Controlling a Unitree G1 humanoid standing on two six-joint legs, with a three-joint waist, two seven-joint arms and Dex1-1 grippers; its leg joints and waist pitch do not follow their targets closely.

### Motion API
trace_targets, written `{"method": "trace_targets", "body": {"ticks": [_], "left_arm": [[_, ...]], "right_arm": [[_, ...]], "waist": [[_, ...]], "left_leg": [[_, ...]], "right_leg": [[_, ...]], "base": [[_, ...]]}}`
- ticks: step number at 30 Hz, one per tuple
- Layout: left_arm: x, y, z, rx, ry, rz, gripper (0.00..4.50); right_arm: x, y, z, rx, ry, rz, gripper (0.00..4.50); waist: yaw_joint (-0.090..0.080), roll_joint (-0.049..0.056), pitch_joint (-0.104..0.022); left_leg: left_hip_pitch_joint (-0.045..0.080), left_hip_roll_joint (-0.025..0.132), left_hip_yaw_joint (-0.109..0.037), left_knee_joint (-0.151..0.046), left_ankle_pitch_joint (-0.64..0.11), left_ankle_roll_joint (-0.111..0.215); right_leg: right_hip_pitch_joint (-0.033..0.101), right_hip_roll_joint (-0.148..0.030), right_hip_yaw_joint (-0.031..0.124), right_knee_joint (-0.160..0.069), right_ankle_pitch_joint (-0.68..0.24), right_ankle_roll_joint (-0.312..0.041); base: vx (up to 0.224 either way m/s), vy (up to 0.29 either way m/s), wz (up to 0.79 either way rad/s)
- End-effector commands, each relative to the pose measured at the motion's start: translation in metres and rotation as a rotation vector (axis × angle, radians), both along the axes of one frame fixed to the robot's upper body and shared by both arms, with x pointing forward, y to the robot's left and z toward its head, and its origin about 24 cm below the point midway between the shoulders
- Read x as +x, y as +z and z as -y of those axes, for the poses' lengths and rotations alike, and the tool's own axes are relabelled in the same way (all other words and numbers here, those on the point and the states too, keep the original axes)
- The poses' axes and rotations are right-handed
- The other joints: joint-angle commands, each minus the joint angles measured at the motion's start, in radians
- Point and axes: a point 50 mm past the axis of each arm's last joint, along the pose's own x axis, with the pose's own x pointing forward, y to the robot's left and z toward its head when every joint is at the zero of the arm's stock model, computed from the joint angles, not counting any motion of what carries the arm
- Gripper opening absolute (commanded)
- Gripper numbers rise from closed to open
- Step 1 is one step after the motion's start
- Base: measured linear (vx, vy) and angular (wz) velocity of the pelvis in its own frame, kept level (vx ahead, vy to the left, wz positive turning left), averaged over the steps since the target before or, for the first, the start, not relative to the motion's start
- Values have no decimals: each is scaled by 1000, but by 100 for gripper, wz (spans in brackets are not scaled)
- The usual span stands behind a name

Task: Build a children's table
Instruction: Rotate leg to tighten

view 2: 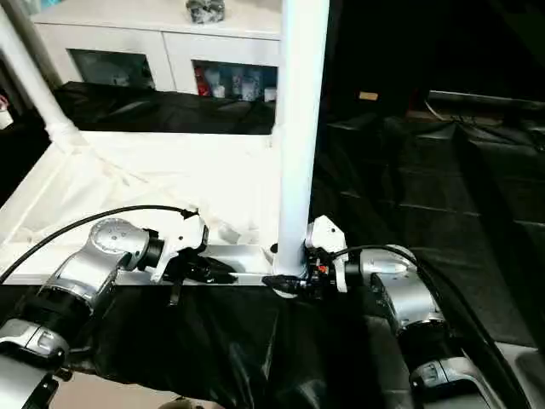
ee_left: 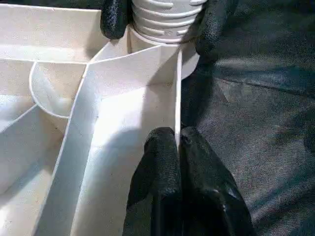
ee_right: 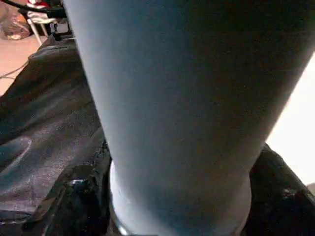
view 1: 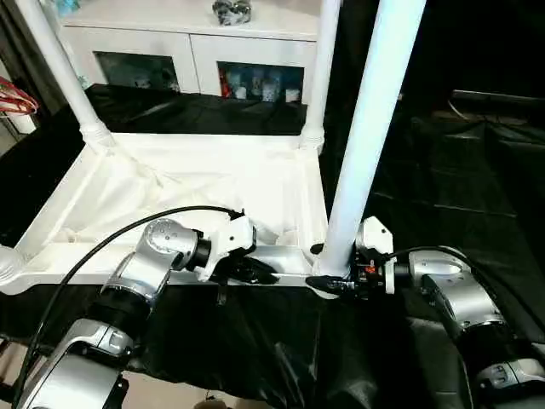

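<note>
**Near leg gripped at its base, tabletop pinned by the rim**

The white tabletop (view 1: 170, 183) lay upside down on black sheeting (view 1: 477, 170), ribbed underside up, in front of a white cabinet (view 1: 196, 43) with glass doors. Legs stood upright in its corner sockets: two at the far corners (view 1: 64, 68) (view 1: 319, 68), and a near one (view 1: 366, 136) rising straight up at the corner closest to the robot's right side. The left gripper (ee_left: 178, 147) had its black fingers pressed together on the thin near rim wall of the tabletop, just beside that corner. The right gripper (ee_left: 160, 22) reached in low from the other side, its two fingers (ee_left: 115, 19) spread around the ridged base of the near leg, one on each side.
</note>
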Motion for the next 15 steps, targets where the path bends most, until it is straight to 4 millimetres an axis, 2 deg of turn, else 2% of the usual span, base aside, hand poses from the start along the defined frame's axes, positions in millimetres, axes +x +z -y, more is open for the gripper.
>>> {"method": "trace_targets", "body": {"ticks": [1, 4, 5, 6, 7, 10, 12, 13, 15], "left_arm": [[2, 6, 15, -55, 5, 45, 0], [5, 6, 19, -61, 49, 69, 0], [9, 7, 21, -61, 92, 96, 0], [13, 7, 23, -60, 129, 117, 0], [18, 8, 27, -72, 184, 150, 0], [30, 12, 39, -106, 353, 203, 0], [35, 13, 46, -109, 417, 225, 0], [36, 13, 49, -107, 438, 235, 0], [37, 14, 54, -105, 467, 246, 0]], "right_arm": [[-10, -14, -16, 11, 48, -69, 277], [-5, -17, -19, 16, -40, -56, 277], [0, -20, -21, 6, -123, -48, 276], [4, -22, -23, -6, -189, -43, 276], [10, -25, -26, -25, -276, -27, 276], [26, -33, -37, -45, -539, -30, 275], [32, -36, -43, -34, -684, -59, 275], [34, -37, -45, -33, -731, -70, 275], [36, -38, -49, -35, -789, -85, 275]], "waist": [[3, -10, -62], [5, -9, -59], [4, -12, -57], [0, -12, -54], [-6, -12, -51], [-21, -20, -50], [-23, -22, -52], [-24, -21, -51], [-22, -21, -53]], "left_leg": [[-2, 23, 4, -56, -147, 92], [-1, 22, 3, -59, -167, 78], [-1, 21, 3, -61, -183, 69], [2, 20, 3, -64, -196, 54], [3, 17, 0, -68, -221, 34], [6, 13, -3, -71, -231, 6], [10, 13, -2, -70, -234, 12], [7, 12, -3, -72, -230, 15], [9, 12, -1, -70, -224, 22]], "right_leg": [[59, -54, 46, -66, -135, -236], [57, -55, 46, -71, -175, -226], [59, -56, 45, -75, -216, -213], [54, -57, 47, -80, -255, -200], [54, -58, 45, -88, -325, -180], [52, -58, 45, -94, -406, -141], [49, -61, 46, -101, -439, -125], [48, -59, 47, -100, -433, -122], [45, -58, 48, -102, -418, -120]], "base": [[0, 0, 0], [0, 0, 0], [0, 0, 0], [0, 0, 0], [0, 0, 0], [0, 0, 0], [0, 0, 0], [0, 0, 0], [0, 0, 0]]}}
